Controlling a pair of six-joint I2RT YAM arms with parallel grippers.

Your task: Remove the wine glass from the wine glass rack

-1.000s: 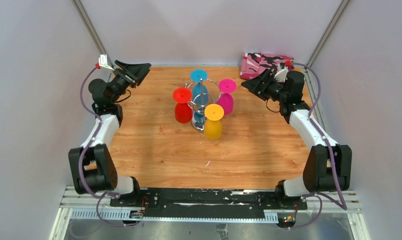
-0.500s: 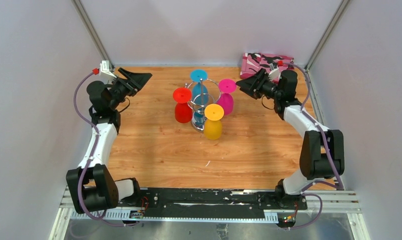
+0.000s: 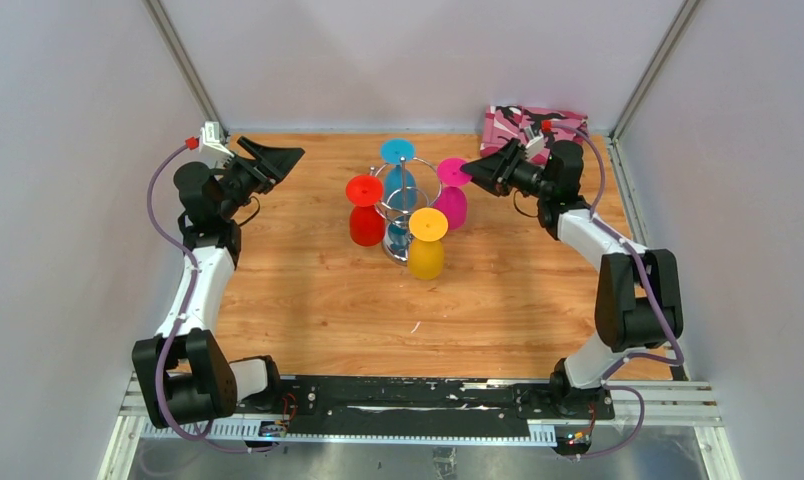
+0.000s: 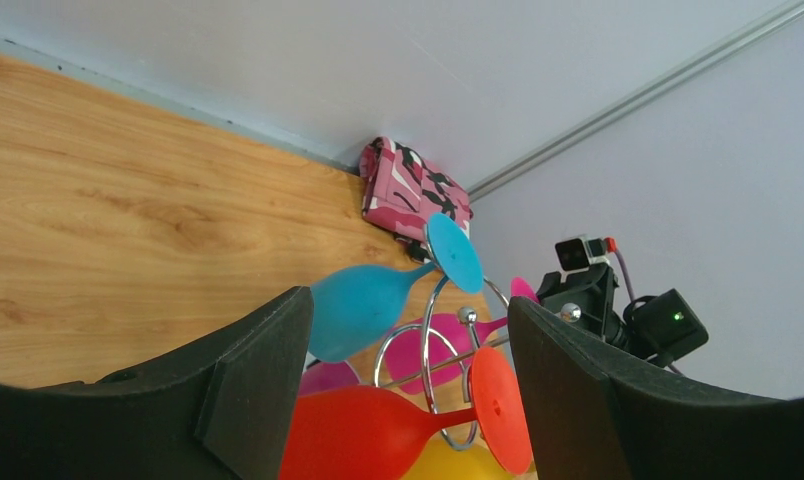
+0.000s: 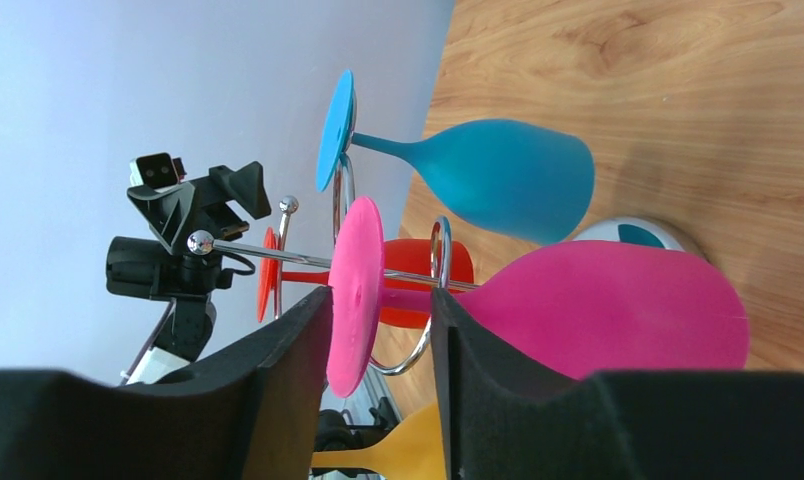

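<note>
The chrome wine glass rack (image 3: 406,196) stands mid-table with a red (image 3: 365,212), a blue (image 3: 398,160), a pink (image 3: 452,195) and a yellow (image 3: 427,245) wine glass hanging upside down on it. My right gripper (image 3: 470,170) is closing at the pink glass. In the right wrist view its fingers (image 5: 378,300) straddle the pink foot disc (image 5: 358,290) and stem without clamping them. My left gripper (image 3: 283,158) is open and empty, well left of the rack. In the left wrist view (image 4: 408,305) the red glass (image 4: 378,435) shows beyond the gap.
A pink camouflage-patterned bundle (image 3: 533,125) lies in the back right corner, just behind the right arm. Grey walls close the table on the left, back and right. The rack's round mirrored base (image 5: 633,232) sits under the glass bowls.
My right gripper has moved left, from beside the pink bundle up to the pink glass's foot. The left arm sank a little, then held still.
</note>
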